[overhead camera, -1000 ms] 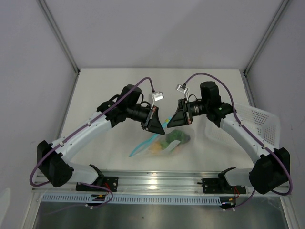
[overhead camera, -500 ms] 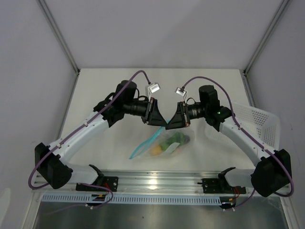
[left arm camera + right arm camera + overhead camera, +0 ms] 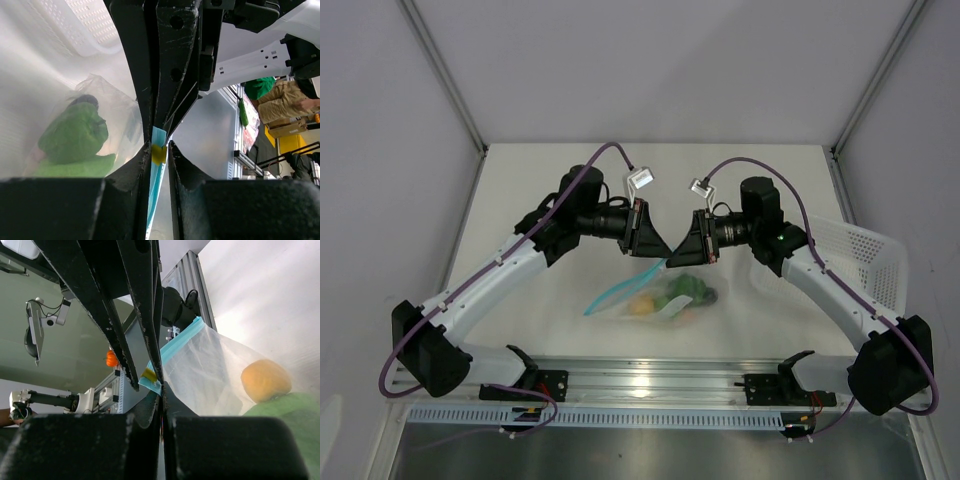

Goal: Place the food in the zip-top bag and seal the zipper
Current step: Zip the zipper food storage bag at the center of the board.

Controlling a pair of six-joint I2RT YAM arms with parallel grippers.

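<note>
Within the last second the left hand rose. The zip-top bag (image 3: 665, 300), food (image 3: 688, 290) inside, sat centre frame on the table (image 3: 520, 180), mouth end lifted. The right hand (image 3: 161, 405) pinched the zipper (image 3: 620, 292). The left hand (image 3: 159, 165) had reopened and stood narrowly astride it, grip unclear. Sealing looked imminent.

White table (image 3: 520, 190), clear zip-top bag (image 3: 665, 299) at centre, white perforated basket (image 3: 865, 250) at right edge
</note>
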